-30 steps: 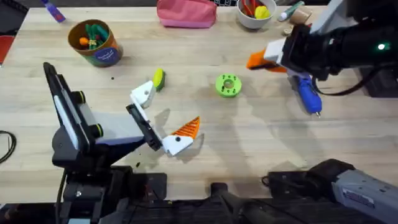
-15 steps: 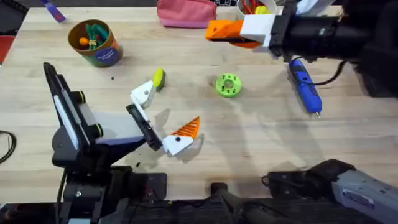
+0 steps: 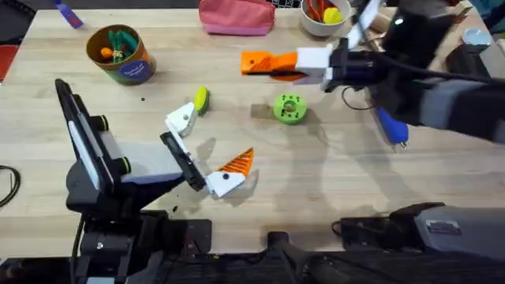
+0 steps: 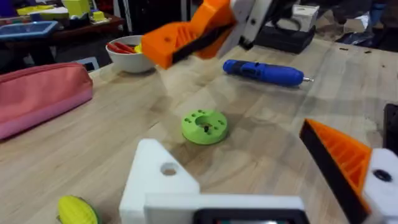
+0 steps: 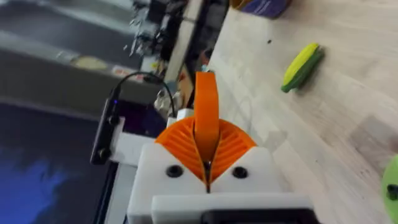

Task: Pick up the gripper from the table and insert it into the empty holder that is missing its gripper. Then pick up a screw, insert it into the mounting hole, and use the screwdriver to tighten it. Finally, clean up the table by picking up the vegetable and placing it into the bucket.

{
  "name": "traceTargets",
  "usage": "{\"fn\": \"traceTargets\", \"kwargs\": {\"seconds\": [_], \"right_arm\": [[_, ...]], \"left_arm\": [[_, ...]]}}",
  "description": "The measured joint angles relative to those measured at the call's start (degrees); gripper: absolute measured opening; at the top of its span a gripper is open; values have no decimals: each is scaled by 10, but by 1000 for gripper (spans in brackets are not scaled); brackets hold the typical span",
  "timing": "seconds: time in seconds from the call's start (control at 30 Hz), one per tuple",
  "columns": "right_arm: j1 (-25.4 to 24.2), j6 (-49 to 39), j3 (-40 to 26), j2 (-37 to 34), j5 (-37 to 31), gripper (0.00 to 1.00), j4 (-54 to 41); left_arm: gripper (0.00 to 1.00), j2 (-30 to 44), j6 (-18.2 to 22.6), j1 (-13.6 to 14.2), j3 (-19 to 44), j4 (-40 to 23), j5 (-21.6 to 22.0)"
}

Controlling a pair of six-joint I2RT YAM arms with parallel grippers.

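Ok, right gripper [image 3: 286, 65] is off the table toward the far edge, roughly mid-width, fingers pressed together and pinching the gripper [image 5: 206, 106]. In the right wrist view the orange piece stands out from between the two ribbed orange pads [image 5: 180, 144], edge-on. From overhead it points toward the left edge. The left gripper [image 3: 211, 140] sits low near the middle of the table, a bit toward the near edge, fingers spread wide with nothing between them. One finger carries an orange wedge [image 3: 237, 163] on a white mount. The other is the holder [image 3: 181, 118], bare white block, mounting hole visible on its face in the left wrist view. The vegetable [image 3: 201, 100] lies on the table just beside the holder, on its far side; can't tell whether they touch. A green disc [image 3: 289, 108] with small holes sits mid-table, close to the right gripper. The screwdriver [image 4: 264, 71] lies flat toward the right edge, partly under the right arm from overhead, silver tip pointing to the near edge. The bucket [image 3: 120, 54] stands upright at the far left corner with orange and green toys inside. A pink pouch [image 3: 237, 16] and a white bowl [image 3: 319, 25] sit along the far edge.
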State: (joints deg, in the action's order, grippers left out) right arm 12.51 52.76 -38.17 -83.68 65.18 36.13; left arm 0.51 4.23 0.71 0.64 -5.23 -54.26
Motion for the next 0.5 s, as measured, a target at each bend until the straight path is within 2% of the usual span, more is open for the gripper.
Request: {"fn": "traceTargets", "kwargs": {"seconds": [0.17, 0.33, 0.5], "right_arm": [[1, 36, 0, -113, 90, 9, 124], [18, 60, -15, -184, 153, 9, 131], [57, 87, -66, -211, 197, 9, 133]], "left_arm": [[985, 0, 0, 0, 0, 0, 0], [985, 0, 0, 0, 0, 0, 0], [985, 0, 0, 0, 0, 0, 0]]}}
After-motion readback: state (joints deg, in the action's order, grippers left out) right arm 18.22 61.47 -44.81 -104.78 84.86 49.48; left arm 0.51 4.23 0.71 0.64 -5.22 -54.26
